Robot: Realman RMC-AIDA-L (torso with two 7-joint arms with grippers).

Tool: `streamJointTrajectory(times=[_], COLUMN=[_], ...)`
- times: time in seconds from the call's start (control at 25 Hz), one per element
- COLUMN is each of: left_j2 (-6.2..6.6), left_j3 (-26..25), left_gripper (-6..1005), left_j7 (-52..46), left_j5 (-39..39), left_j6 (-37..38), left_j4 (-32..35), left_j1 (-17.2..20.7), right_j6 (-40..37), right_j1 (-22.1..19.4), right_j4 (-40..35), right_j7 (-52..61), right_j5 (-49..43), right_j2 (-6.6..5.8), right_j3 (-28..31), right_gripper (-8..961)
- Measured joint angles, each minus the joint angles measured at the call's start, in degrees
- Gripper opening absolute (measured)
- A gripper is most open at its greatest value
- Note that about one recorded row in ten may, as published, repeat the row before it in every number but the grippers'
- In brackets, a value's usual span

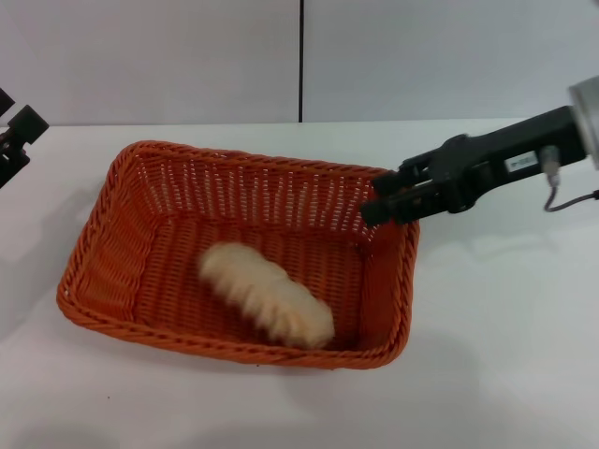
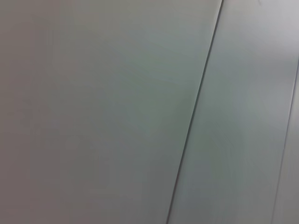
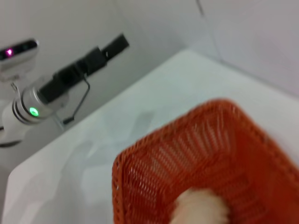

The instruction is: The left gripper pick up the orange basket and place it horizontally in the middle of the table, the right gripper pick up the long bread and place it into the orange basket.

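The long bread point(image 1: 267, 295) lies loose on the floor of the orange basket point(image 1: 122, 234), mid-table point(image 1: 505, 355), so delivery looks done. The right gripper point(image 1: 372, 208) hovers over the basket's right rim, empty; its jaws are spread. The left gripper point(image 1: 17, 136) sits parked at the table's far left edge, jaw state unclear.

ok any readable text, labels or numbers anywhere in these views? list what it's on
Nothing legible.
White sticker on the right end effector: dark print, too small and blurred to read.
Orange basket, long bread, table: no markings.
Left end effector and its arm: only a green light and a pink light, no text.
Left wrist view: bare panels only.
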Motion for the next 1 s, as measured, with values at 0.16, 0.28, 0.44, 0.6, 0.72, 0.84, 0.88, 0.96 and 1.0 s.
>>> streamJointTrajectory(times=[0.16,0.28,0.44,0.6,0.72,0.84,0.88,0.96,1.0], left_j2=[0.03,0.03,0.05,0.06,0.09,0.09,0.1,0.1,0.09], left_j3=[-1.1,-1.9,-4.2,-5.6,-8.8,-10.2,-12.2,-13.7,-13.9], left_gripper=[700,699,698,697,696,696,695,695,695], left_j7=[2.6,3.2,6.5,8.5,11.5,12.5,14.1,16.1,16.2], left_j5=[-0.3,-0.4,-0.4,-0.5,-0.5,-0.5,-0.5,-0.5,-0.5], left_j6=[0.3,0.5,0.8,0.8,0.8,0.8,0.9,1.0,1.0], left_j4=[-0.1,-0.1,-0.3,-0.9,-2.4,-3.3,-4.4,-5.1,-5.2], left_j1=[0.7,1.2,2.5,3.0,3.6,3.9,4.3,5.3,5.4], right_j6=[0.8,2.3,3.9,4.4,4.3,4.1,4.1,3.7,2.8], right_j1=[-5.6,-11.5,-19.2,-26.6,-28.5,-29.9,-30.2,-30.5,-30.7], right_j4=[-5.8,-9.6,-7.5,3.7,9.2,16.2,17.8,20.8,24.1], right_j7=[-2.9,-7.1,-17.4,-36.2,-42.3,-49.5,-51.2,-54.2,-58.2], right_j5=[3.1,6.8,15.8,29.3,33.6,36.9,37.0,37.2,37.2], right_j2=[0.34,1.1,1.35,1.34,1.3,1.16,1.13,1.14,1.21], right_j3=[1.9,6.9,14.7,24.4,28.5,34.2,35.7,38.7,41.5], right_gripper=[625,622,617,611,606,602,600,597,596])
